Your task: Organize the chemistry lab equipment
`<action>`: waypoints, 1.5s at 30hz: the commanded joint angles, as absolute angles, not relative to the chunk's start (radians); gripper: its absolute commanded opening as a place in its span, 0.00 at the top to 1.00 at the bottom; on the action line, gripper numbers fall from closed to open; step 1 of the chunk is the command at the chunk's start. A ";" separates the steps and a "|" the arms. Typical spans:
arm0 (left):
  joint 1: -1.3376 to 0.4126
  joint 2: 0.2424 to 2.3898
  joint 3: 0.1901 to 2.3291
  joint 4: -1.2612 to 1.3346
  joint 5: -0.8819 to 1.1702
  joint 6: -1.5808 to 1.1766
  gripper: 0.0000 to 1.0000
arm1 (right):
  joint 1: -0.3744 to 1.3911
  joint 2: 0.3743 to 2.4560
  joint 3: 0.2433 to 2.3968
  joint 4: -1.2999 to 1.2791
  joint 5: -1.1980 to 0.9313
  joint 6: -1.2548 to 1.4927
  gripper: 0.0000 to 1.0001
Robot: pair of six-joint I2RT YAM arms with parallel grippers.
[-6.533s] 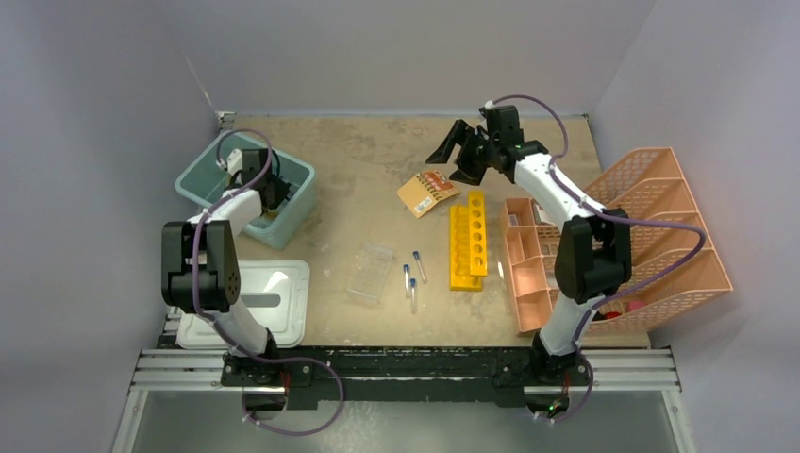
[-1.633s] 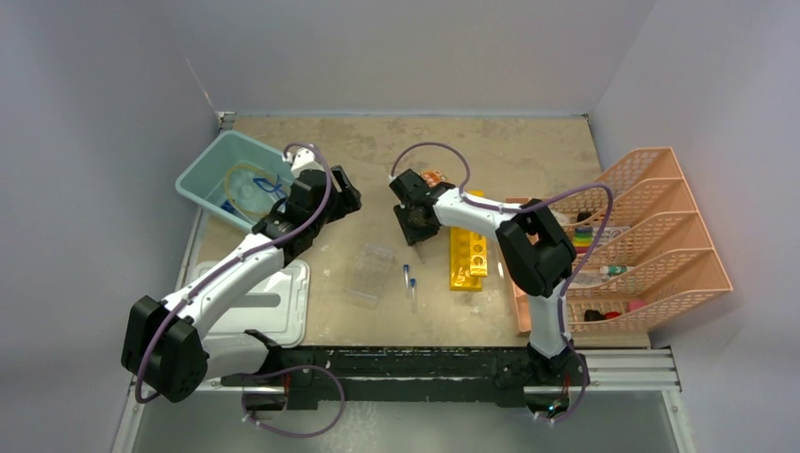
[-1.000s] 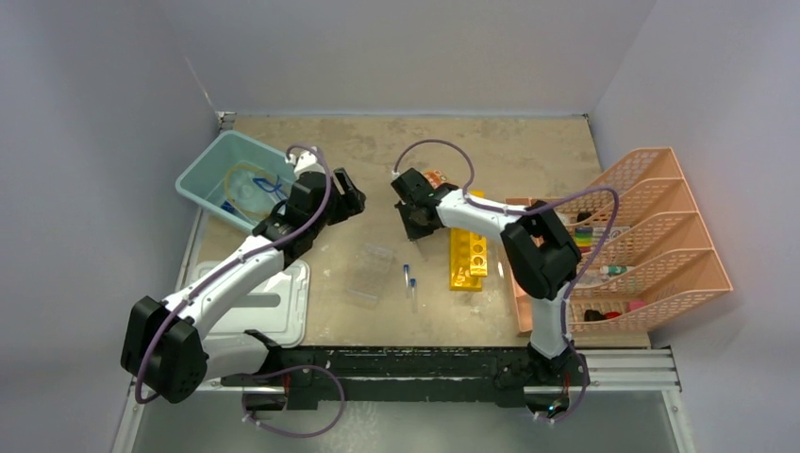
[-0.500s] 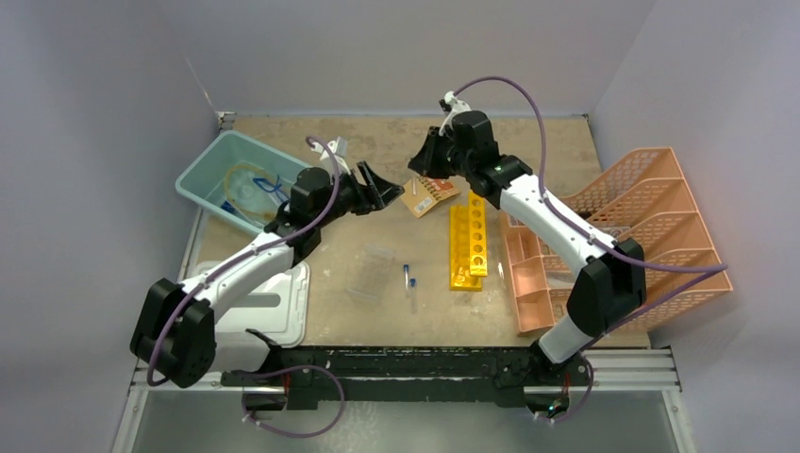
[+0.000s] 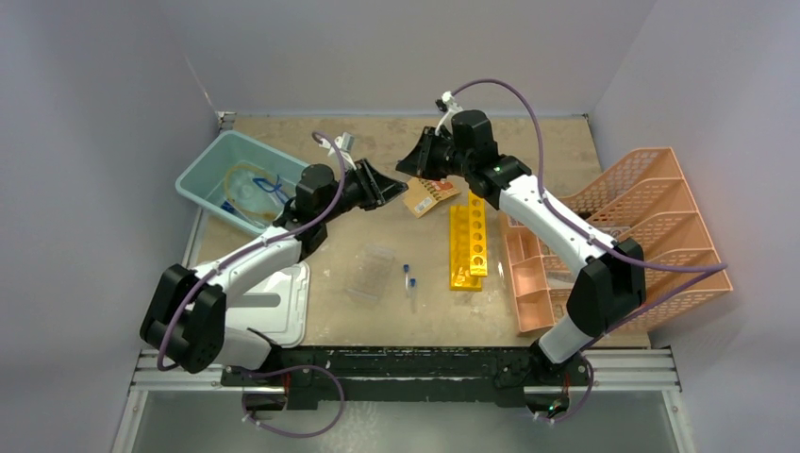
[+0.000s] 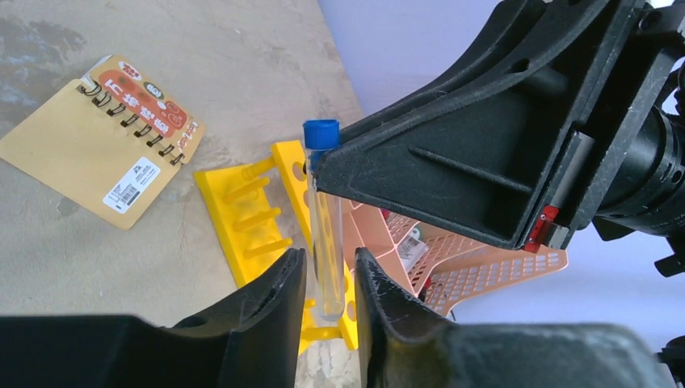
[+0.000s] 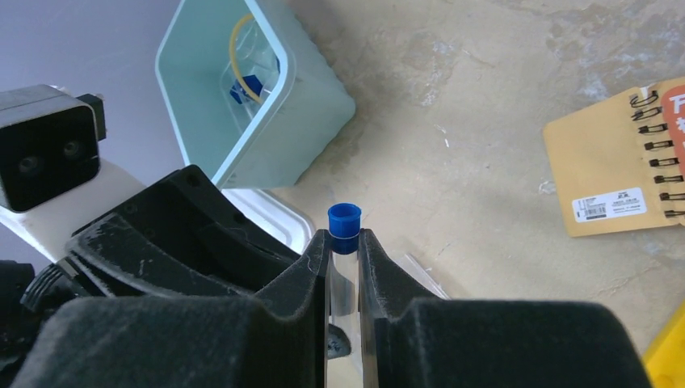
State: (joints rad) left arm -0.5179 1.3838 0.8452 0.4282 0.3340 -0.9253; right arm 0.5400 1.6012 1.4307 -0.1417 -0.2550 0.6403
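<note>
A clear blue-capped tube (image 7: 344,225) is pinched just below its cap by my right gripper (image 7: 344,238), shut on it and held above the table's back middle (image 5: 412,162). My left gripper (image 5: 382,187) faces it from the left. In the left wrist view the tube (image 6: 325,226) runs down between my left gripper's (image 6: 327,259) fingers, which flank its lower end with thin gaps on both sides. Two more tubes (image 5: 408,278) lie on the table between the clear tube rack (image 5: 370,272) and the yellow racks (image 5: 469,238).
A teal bin (image 5: 212,184) at the back left holds a clear bag (image 5: 247,187). A spiral notebook (image 5: 429,193) lies under the grippers. The salmon-pink organiser (image 5: 651,236) fills the right side. A white lid (image 5: 278,302) lies front left.
My right arm lifted the tube from beside the yellow racks to the back middle. My left arm swung over to meet it, and its jaws narrowed from wide open to just around the tube.
</note>
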 commanded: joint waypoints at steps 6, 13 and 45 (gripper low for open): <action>-0.519 1.391 0.891 0.487 0.334 -0.893 0.85 | 0.539 1.579 1.441 -0.099 -0.311 0.668 0.91; -0.519 1.368 0.900 0.453 0.402 -0.725 1.00 | 0.505 1.565 1.450 -0.120 -0.410 0.647 0.53; -0.518 1.308 1.026 0.102 0.542 -0.148 1.00 | 0.447 1.694 1.661 -0.470 -0.707 0.525 0.79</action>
State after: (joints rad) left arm -0.5179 1.3460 0.9802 0.0849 0.5186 -0.1894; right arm 0.4477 1.7145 1.6230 -0.4805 -0.6712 0.5308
